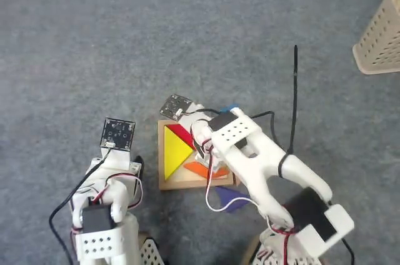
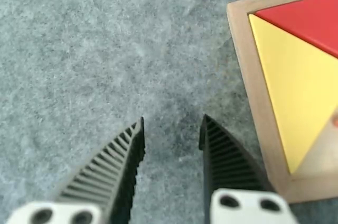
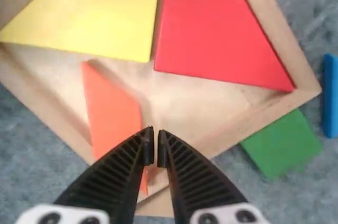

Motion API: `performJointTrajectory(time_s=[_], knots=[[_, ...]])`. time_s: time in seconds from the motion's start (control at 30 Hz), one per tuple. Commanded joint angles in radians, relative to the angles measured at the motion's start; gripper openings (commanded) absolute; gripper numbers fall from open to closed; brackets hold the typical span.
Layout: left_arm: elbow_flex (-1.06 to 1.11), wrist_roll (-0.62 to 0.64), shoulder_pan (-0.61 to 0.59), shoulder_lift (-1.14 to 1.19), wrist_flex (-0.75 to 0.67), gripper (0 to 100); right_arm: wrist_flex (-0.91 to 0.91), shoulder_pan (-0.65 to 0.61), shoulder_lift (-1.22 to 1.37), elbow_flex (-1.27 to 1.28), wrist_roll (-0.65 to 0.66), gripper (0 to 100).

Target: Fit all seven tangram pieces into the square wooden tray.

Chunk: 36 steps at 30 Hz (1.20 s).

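High view: right arm (image 1: pixel 269 159) hides much of the tray (image 1: pixel 161 152).

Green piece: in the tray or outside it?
Outside. In the right wrist view the green piece lies on the grey carpet just beyond the tray rim, while the red triangle and yellow triangle sit inside.

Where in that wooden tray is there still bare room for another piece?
Bare wood lies between the orange piece, the red triangle and the tray rim. It is crowded where the right fingers hang over the orange piece.
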Motion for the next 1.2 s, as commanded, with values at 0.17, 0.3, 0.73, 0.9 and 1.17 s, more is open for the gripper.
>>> performJointTrajectory(time_s=[0.17, 0.3, 0.73, 0.9, 1.17], knots=[[-0.012, -0.005, 0.002, -0.006, 0.005, 17, -0.019, -0.099, -0.005, -0.031, -0.009, 0.6], [-0.012, -0.005, 0.002, -0.006, 0.005, 17, -0.051, -0.122, -0.005, -0.029, -0.026, 0.6], [-0.012, -0.005, 0.002, -0.006, 0.005, 17, -0.019, -0.051, -0.205, 0.031, -0.066, 0.6], [-0.012, -0.005, 0.002, -0.006, 0.005, 17, -0.045, -0.073, -0.214, 0.109, 0.008, 0.6], [-0.012, -0.005, 0.002, -0.006, 0.005, 17, -0.041, -0.076, -0.119, 0.101, 0.044, 0.6]])
